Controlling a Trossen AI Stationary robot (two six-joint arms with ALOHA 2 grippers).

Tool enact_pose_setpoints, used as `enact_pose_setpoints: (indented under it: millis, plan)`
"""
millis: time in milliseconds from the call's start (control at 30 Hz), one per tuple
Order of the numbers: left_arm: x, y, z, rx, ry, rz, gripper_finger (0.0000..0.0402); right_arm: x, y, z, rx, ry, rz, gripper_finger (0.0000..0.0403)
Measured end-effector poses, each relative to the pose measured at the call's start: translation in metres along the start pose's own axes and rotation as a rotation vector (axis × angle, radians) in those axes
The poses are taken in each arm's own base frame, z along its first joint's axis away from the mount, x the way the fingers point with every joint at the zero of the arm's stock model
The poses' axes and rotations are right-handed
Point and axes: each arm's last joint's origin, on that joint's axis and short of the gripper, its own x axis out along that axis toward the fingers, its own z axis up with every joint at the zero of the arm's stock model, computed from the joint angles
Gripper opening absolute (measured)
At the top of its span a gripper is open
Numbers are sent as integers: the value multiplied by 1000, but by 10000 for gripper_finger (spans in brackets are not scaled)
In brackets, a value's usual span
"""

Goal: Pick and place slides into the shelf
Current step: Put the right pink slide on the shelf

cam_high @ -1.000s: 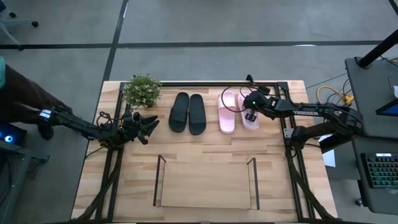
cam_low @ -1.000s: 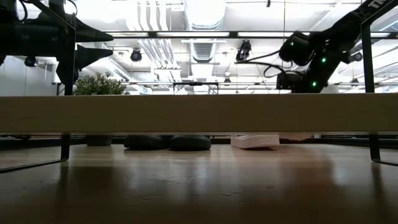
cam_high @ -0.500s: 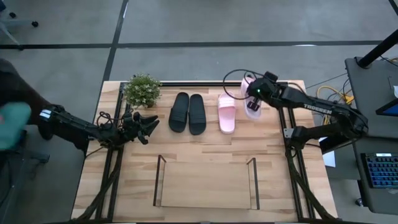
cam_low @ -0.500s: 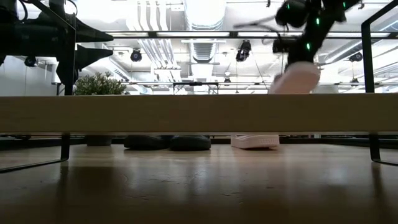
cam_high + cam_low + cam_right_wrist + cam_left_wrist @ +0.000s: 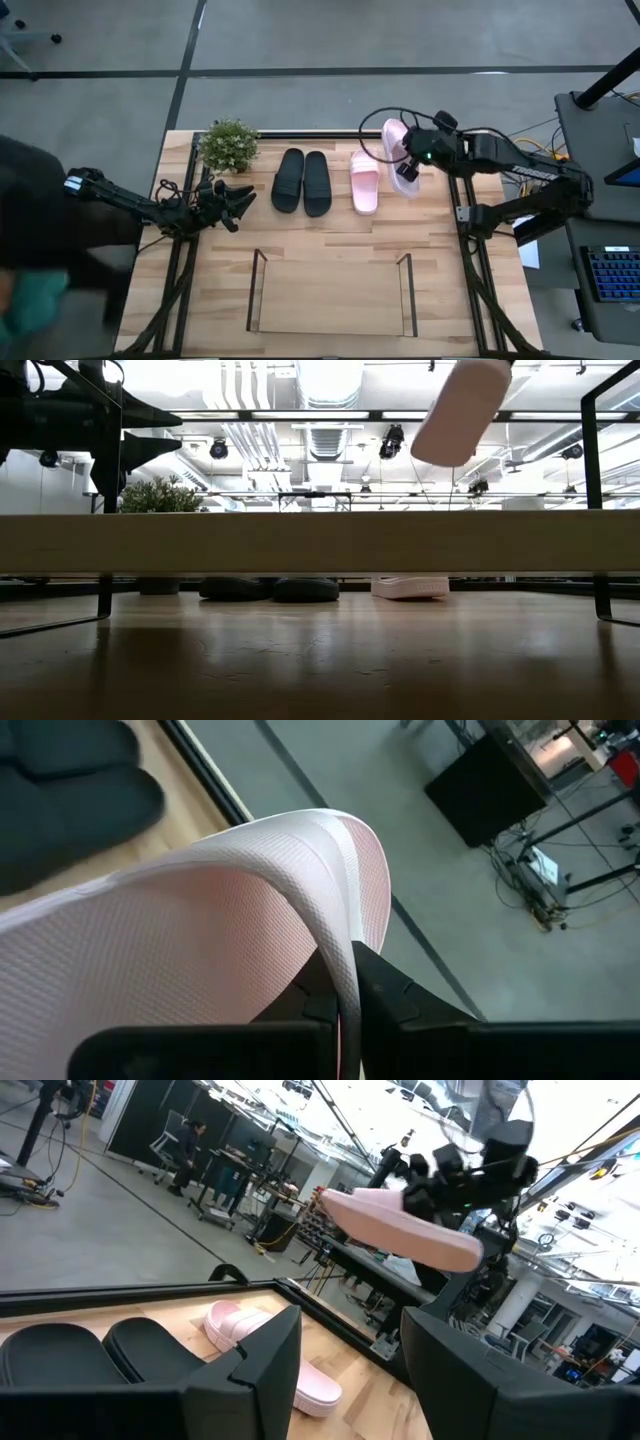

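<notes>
One pink slide hangs tilted in the air over the table's far right, its strap pinched in my right gripper — the first of four on its way, by my reckoning. Its mate and the black pair lie in a row on the table at the far side. The shelf, near me at centre, holds nothing yet. My left gripper waits half spread by the plant — empty.

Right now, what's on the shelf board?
Nothing shows on the shelf: its board is bare in the high view. One pink slide hangs in the right gripper; the other three lie on the table behind it.
</notes>
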Motion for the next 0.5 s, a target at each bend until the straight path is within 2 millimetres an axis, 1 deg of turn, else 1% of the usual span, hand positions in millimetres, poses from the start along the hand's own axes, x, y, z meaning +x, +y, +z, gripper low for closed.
enact_pose_setpoints:
  millis: [133, 500]
  plan:
    - [0, 0, 0, 0, 0, 0, 160, -16, 18, 6, -22, 17, 11, 8]
    - [0, 0, 0, 1, 0, 0, 160, -31, 75, 18, -19, 48, 86, 8]
